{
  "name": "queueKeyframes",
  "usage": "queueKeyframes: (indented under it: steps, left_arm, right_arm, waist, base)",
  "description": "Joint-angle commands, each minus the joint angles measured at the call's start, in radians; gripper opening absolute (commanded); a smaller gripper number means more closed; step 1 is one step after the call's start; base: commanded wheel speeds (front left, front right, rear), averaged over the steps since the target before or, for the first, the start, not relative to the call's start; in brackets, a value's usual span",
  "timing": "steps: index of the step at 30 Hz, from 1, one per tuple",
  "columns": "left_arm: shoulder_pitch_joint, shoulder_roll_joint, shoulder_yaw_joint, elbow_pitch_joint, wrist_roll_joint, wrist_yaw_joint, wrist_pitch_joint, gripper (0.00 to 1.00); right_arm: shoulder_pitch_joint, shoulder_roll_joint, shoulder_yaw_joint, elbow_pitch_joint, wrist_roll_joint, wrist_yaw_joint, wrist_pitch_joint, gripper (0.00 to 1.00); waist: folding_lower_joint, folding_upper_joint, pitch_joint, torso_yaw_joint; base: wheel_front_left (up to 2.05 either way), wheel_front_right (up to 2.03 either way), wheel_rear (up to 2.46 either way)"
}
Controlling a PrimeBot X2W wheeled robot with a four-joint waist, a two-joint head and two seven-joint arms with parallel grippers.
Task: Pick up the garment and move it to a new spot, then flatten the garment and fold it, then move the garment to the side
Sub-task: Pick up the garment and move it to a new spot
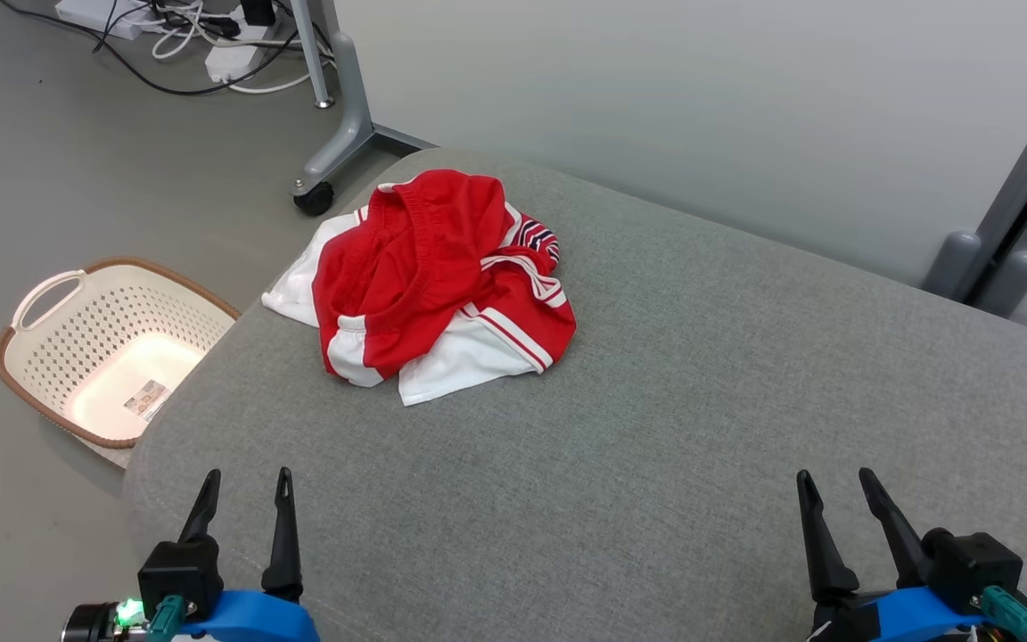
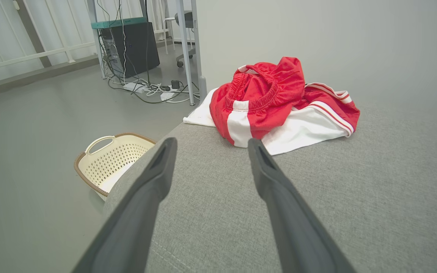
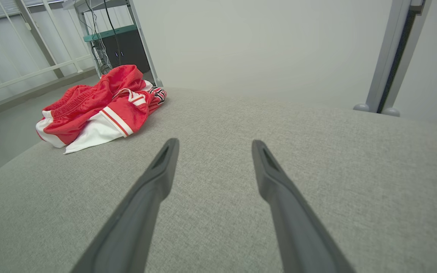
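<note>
Shorts (image 1: 442,285) lie crumpled ahead, nearer our left tool (image 1: 247,479) than our right tool (image 1: 834,479); we note both spread and empty.

Two long tapered matte-black fingers (image 1: 283,535) on the left gripper (image 1: 248,473), black block base (image 1: 182,575), bright blue wrist shell (image 1: 250,617), teal cable plug (image 1: 166,615), small green lamp (image 1: 130,611) lit, right gripper (image 1: 834,474) same build, blue and teal, slotted fingertips (image 2: 161,155).

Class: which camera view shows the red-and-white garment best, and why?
The head view: it looks down on the whole crumpled garment on the grey cushion. The left wrist view shows it side-on, close; the right wrist view, smaller, at the left.
</note>
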Motion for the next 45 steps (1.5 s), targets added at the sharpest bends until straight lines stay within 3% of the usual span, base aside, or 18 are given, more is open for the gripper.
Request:
queueKeyframes:
  steps: [1,10,17,23,32,43,44,45]
  left_arm:
    - [0.001,0.003,0.006,-0.008,-0.005,0.005,-0.006,1.00]
    - [-0.022,-0.003,0.009,-0.017,-0.037,-0.006,0.011,1.00]
    - [-0.145,0.065,0.065,-0.086,-0.101,-0.041,0.124,1.00]
    - [-0.302,0.157,0.149,-0.078,-0.171,-0.057,0.264,1.00]
    - [-0.476,0.271,0.247,0.091,-0.275,-0.069,0.442,1.00]
    - [-0.460,0.293,0.303,0.176,-0.356,-0.034,0.577,1.00]
    - [-0.456,0.296,0.305,0.177,-0.360,-0.031,0.590,0.76]
    - [-0.450,0.299,0.305,0.175,-0.364,-0.028,0.597,0.00]
  right_arm:
    - [-0.011,-0.006,0.000,0.005,-0.001,0.000,-0.005,1.00]
    - [-0.017,-0.006,-0.013,0.010,-0.004,0.000,-0.006,1.00]
    - [-0.033,-0.006,-0.022,-0.015,-0.019,0.000,0.002,1.00]
    - [-0.074,-0.006,-0.012,-0.051,-0.034,0.000,0.019,1.00]
    - [-0.142,-0.005,0.000,-0.136,-0.087,0.001,0.061,1.00]
    - [-0.159,-0.005,-0.003,-0.185,-0.093,0.000,0.070,1.00]
    - [-0.157,-0.005,-0.002,-0.182,-0.092,0.000,0.067,1.00]
    - [-0.155,-0.005,-0.001,-0.179,-0.090,0.000,0.064,1.00]
  waist:
    - [-0.0001,0.0000,0.006,0.003]
    - [-0.0001,0.0000,0.022,-0.028]
    - [-0.0001,0.0000,0.074,-0.067]
    - [-0.0001,0.0000,0.158,-0.143]
    - [-0.0001,0.0000,0.340,-0.297]
    - [-0.0001,0.0000,0.438,-0.422]
    - [-0.0001,0.0000,0.436,-0.427]
    - [-0.0001,0.0000,0.433,-0.431]
  base:
    - [0.00,0.00,0.00]
    - [0.00,0.00,0.00]
    - [0.00,0.00,0.00]
    - [0.00,0.00,0.00]
    - [0.00,0.00,0.00]
    - [0.00,0.00,0.00]
    - [0.00,0.00,0.00]
    - [0.00,0.00,0.00]
